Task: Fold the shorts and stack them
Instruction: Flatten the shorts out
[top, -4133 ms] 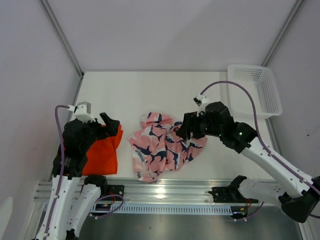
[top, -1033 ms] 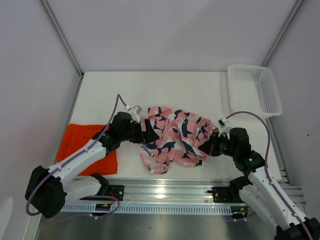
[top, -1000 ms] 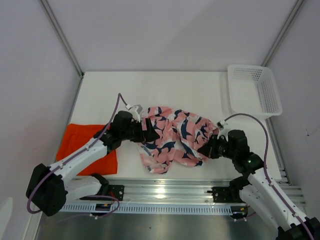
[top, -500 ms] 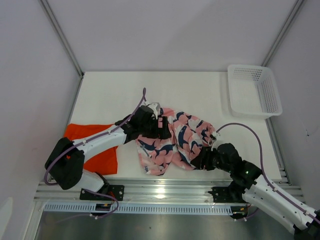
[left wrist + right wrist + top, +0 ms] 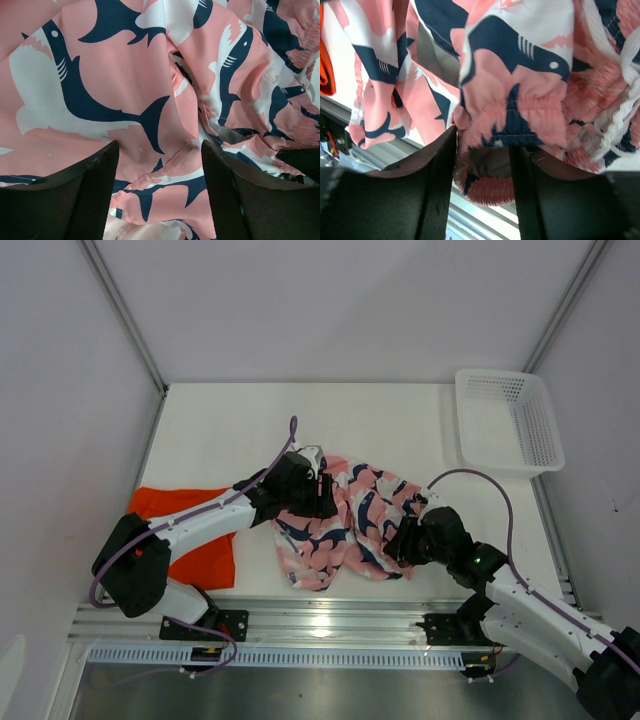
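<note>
The pink shorts (image 5: 345,525) with a navy and white shark print lie bunched at the table's middle front. My left gripper (image 5: 326,496) sits on their upper left part. In the left wrist view it (image 5: 159,150) is open, its fingers (image 5: 90,200) astride a flat stretch of the pink shorts (image 5: 125,95). My right gripper (image 5: 400,540) is at their right side. In the right wrist view it (image 5: 481,145) stands open, with a loose loop of the gathered waistband (image 5: 492,187) between its fingers (image 5: 437,175). The orange shorts (image 5: 195,540) lie flat at the left front.
A white mesh basket (image 5: 540,440) stands at the back right corner. The metal rail (image 5: 320,615) runs along the near edge, just below the pink shorts. A sliver of orange cloth (image 5: 326,75) shows at the left edge of the right wrist view.
The left gripper has slid right, further onto the pink shorts. The right gripper has moved toward the near edge and has gone from shut to open.
</note>
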